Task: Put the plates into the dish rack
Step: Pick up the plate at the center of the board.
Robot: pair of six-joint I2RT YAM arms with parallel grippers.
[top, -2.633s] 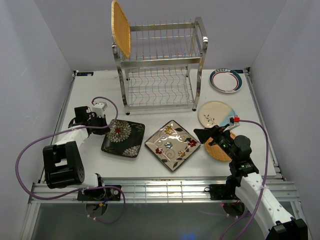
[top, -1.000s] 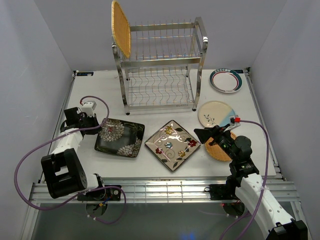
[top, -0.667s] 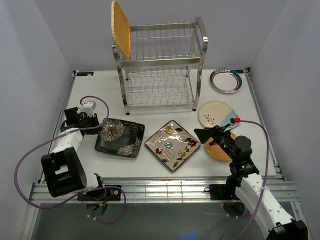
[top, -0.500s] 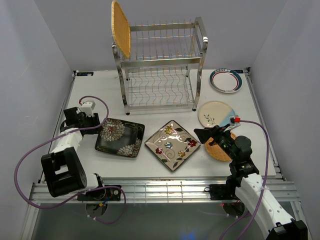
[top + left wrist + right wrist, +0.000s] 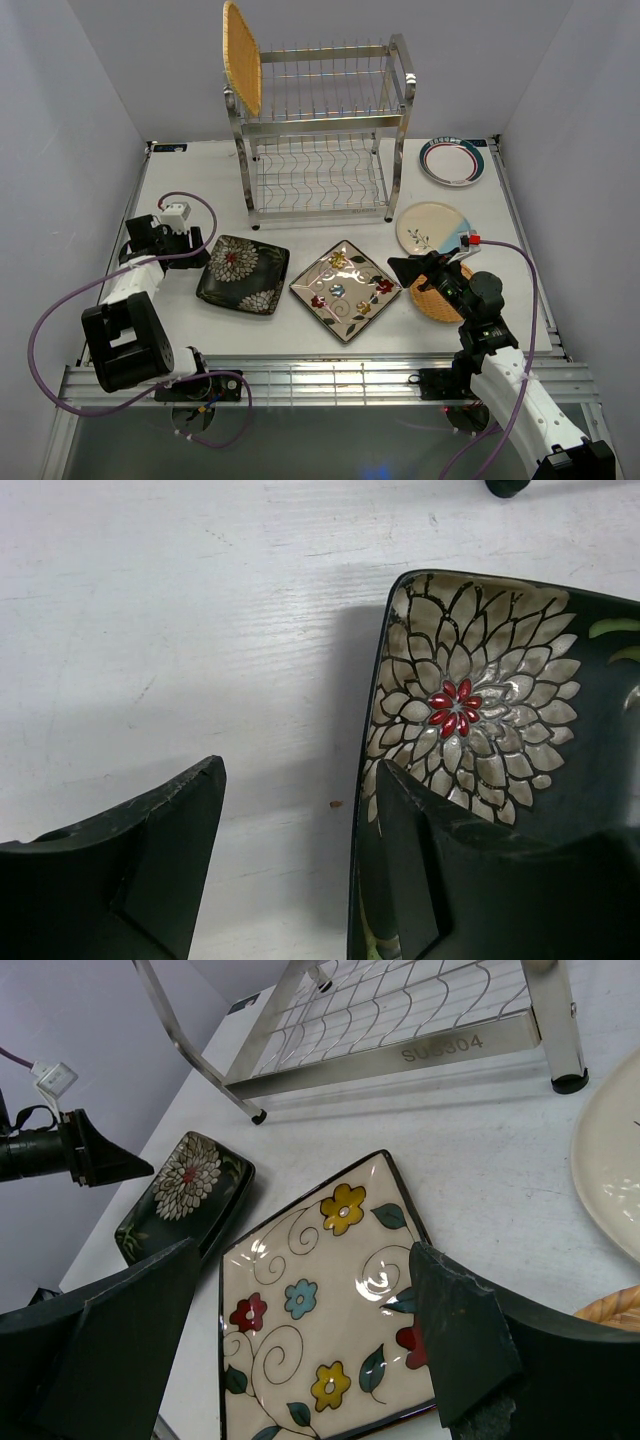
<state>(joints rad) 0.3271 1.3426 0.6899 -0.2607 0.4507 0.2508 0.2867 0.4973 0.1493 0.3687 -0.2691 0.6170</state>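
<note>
The black square plate (image 5: pixel 243 273) lies flat on the table (image 5: pixel 180 190), in front of the dish rack (image 5: pixel 320 130) near its left post. The left gripper (image 5: pixel 300 770) sits lower and further left of the rack, fingers parted and gripping nothing. The plate's left rim falls in the gap, hard against one finger (the other is over bare table). White tabletop shows between plate and rack. The right gripper (image 5: pixel 305 1250), also spread and empty, hovers before the rack's right end, over the cream floral plate (image 5: pixel 320 1290).
</note>
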